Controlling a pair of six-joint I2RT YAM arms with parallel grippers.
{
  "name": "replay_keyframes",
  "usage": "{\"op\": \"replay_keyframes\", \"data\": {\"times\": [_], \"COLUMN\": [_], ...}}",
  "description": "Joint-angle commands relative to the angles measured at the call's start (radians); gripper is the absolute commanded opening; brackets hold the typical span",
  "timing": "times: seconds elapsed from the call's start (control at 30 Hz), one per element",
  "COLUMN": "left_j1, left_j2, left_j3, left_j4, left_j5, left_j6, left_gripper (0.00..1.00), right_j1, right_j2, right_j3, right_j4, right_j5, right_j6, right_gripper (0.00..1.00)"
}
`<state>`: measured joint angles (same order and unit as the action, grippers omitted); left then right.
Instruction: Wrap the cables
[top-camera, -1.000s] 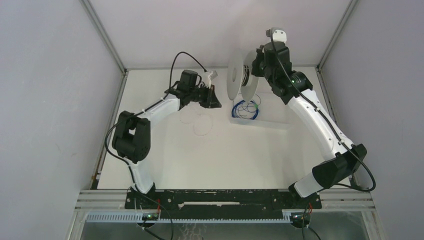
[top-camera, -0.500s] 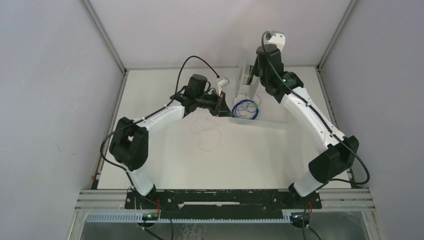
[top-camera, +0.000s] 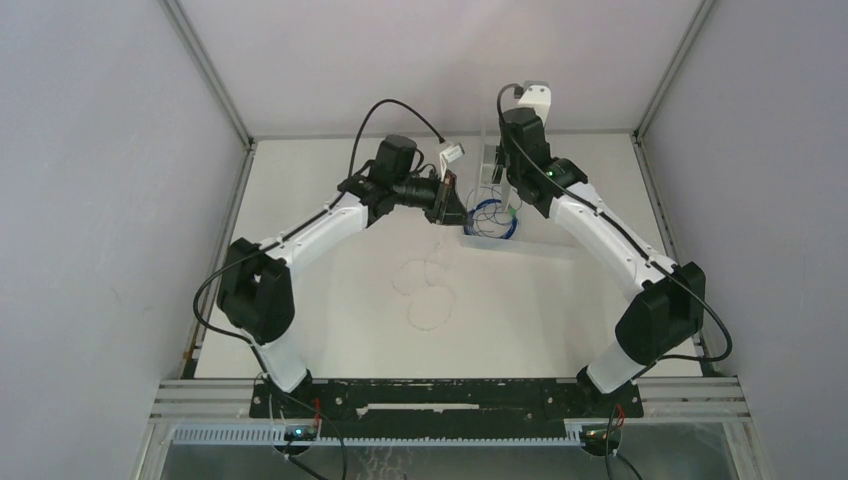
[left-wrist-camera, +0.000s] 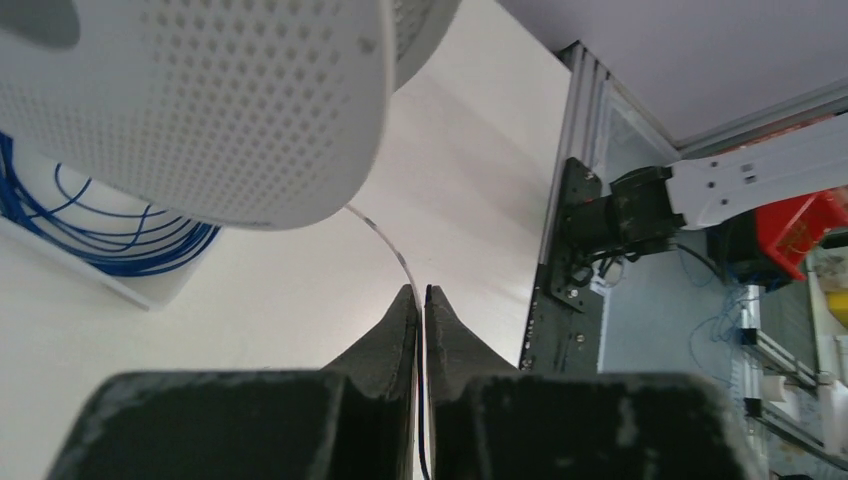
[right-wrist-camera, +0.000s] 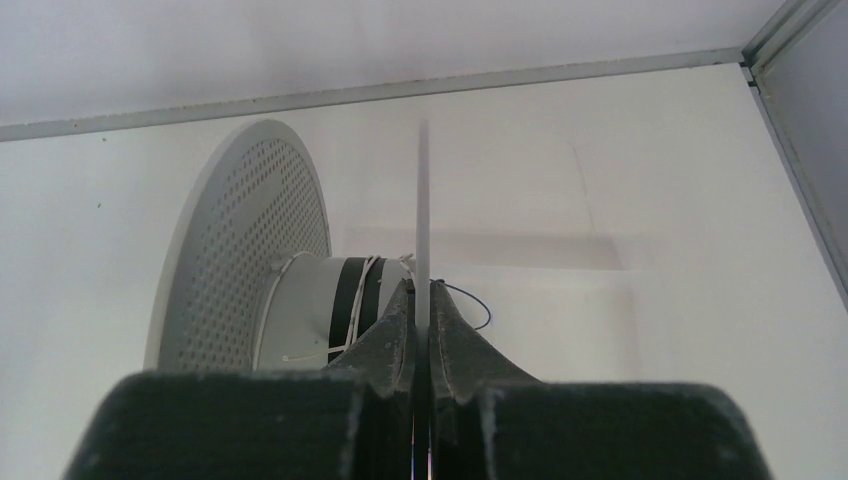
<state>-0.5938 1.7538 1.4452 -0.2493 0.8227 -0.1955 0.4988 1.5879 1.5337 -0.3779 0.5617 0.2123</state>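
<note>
The cable is a hair-thin pale strand lying in loose loops (top-camera: 427, 292) on the table. In the left wrist view it (left-wrist-camera: 390, 250) runs from my jaw tips up under the spool. My left gripper (top-camera: 455, 208) (left-wrist-camera: 421, 290) is shut on this strand, just left of the spool. The white spool (top-camera: 487, 150) has perforated flanges (left-wrist-camera: 200, 100) and is held upright and edge-on above the tray. My right gripper (top-camera: 497, 172) (right-wrist-camera: 421, 288) is shut on its near flange (right-wrist-camera: 422, 200). The hub (right-wrist-camera: 325, 305) carries a black band and a few white turns.
A shallow white tray (top-camera: 530, 245) under the spool holds a coil of blue cable (top-camera: 490, 218) (left-wrist-camera: 70, 215). The back wall and corner posts stand close behind the spool. The arm bases and a black rail (top-camera: 450, 395) line the near edge.
The right arm turned the spool from face-on to edge-on. The left gripper moved right, up to the spool, and the loose loops slid right and nearer.
</note>
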Motion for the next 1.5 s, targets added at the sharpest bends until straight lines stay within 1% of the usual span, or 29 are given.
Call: {"op": "replay_keyframes", "data": {"times": [0.0,0.13,0.37,0.6,0.77,1.07,1.47], "left_j1": [-0.004,-0.003,-0.003,0.008,0.027,0.054,0.103], "left_j2": [-0.036,-0.038,-0.043,-0.049,-0.059,-0.063,-0.038], "left_j3": [0.086,0.096,0.106,0.118,0.127,0.135,0.190], "left_j4": [-0.010,-0.010,0.035,0.052,0.085,0.223,0.252], "left_j5": [0.097,0.132,0.214,0.241,0.264,0.309,0.313], "left_j6": [-0.062,-0.077,-0.152,-0.185,-0.232,-0.376,-0.439], "left_gripper": [0.09,0.13,0.12,0.08,0.08,0.09,0.12], "right_j1": [0.010,0.011,0.014,0.025,0.036,0.048,0.062], "right_j2": [-0.024,-0.032,-0.040,-0.050,-0.055,-0.055,-0.051], "right_j3": [-0.006,-0.029,-0.054,-0.083,-0.109,-0.129,-0.136], "right_j4": [0.155,0.173,0.192,0.218,0.247,0.269,0.275], "right_j5": [0.037,0.035,0.033,0.027,0.040,0.050,0.044], "right_j6": [-0.044,-0.058,-0.076,-0.112,-0.145,-0.168,-0.184], "right_gripper": [0.00,0.00,0.00,0.00,0.00,0.00,0.00]}}
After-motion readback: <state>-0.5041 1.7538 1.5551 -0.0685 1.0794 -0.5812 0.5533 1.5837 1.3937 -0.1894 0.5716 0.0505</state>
